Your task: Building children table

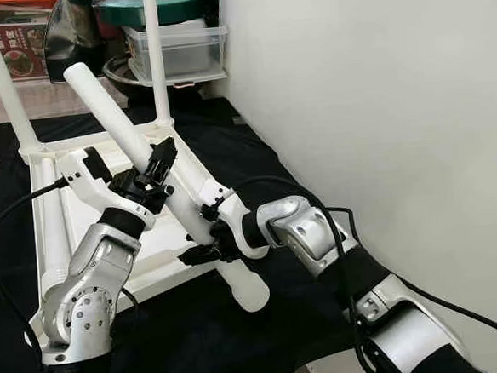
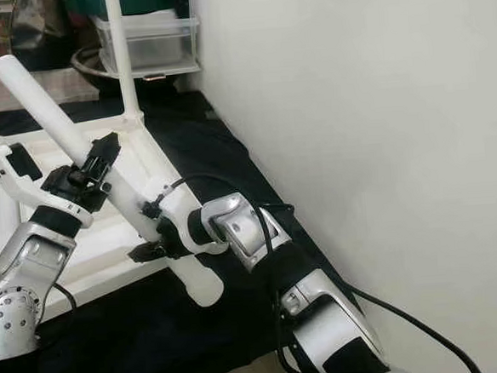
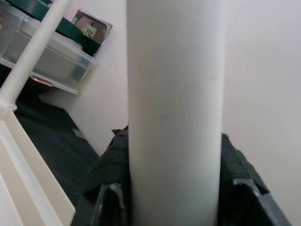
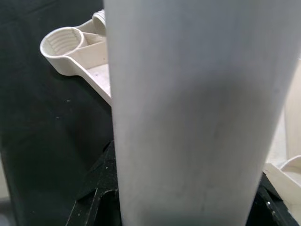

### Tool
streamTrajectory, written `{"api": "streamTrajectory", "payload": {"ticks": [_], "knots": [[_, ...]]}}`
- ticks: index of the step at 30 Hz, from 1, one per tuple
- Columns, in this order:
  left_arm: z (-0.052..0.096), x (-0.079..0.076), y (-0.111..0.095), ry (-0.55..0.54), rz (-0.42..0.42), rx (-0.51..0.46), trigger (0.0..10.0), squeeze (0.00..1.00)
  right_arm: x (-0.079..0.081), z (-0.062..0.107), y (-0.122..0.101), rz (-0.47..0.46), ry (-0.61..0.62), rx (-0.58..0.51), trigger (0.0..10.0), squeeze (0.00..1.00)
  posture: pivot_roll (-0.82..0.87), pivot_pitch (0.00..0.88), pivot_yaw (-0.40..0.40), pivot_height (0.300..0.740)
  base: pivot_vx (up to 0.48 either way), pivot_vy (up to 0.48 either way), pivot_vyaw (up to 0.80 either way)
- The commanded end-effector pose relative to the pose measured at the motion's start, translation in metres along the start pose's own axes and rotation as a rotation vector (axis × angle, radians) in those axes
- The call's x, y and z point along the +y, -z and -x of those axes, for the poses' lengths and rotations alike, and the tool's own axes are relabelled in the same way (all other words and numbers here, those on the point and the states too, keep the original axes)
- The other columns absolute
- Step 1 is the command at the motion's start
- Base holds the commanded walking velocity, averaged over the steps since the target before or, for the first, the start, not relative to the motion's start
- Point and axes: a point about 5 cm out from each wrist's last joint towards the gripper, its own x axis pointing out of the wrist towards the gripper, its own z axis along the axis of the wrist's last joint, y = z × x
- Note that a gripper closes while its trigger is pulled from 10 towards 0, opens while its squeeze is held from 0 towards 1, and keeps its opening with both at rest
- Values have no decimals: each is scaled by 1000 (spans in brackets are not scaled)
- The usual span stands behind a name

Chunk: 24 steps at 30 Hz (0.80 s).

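Currently both tools grip one white table leg (image 1: 135,143), tilted above the upturned tabletop (image 1: 164,261) on black cloth (image 1: 199,335): left tool (image 1: 158,171) mid-leg, right tool (image 1: 207,232) lower; two legs already upright

Table leg (image 1: 158,180): both ends run off the edges of each wrist view; its middle is covered by the left gripper (image 1: 156,178) and the right gripper (image 1: 211,232).
Tabletop (image 1: 171,243): its near side is hidden behind the arms.
Upright legs (image 1: 156,56): their tops are cut off by the top edge.
Storage box (image 1: 179,46): partly behind an upright leg; contents too dim to tell.
Red box (image 1: 16,40): print too small to read.
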Motion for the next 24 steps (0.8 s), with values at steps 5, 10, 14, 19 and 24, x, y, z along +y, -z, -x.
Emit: {"api": "streamTrajectory", "payload": {"ticks": [5,10,14,19,24], "knots": [[4,4,3,0,5,3,10000,1000,-11,20,-21,-39,38,-109,0,0,135,0,-110,740,0,0,0],[10,3,-3,19,8,-9,10000,1000,-19,35,-30,-68,63,-171,0,0,138,0,-111,740,0,0,0],[18,2,-20,42,29,-49,10000,278,-28,58,-39,-76,79,-261,0,0,138,0,-108,740,0,0,0],[29,0,-35,90,41,-80,10000,0,-43,79,-41,-96,142,-328,0,0,144,0,-111,740,0,0,0],[46,-5,-34,175,16,-3,10000,0,-63,104,-49,-130,280,-453,0,0,148,0,-112,740,0,0,0]]}}
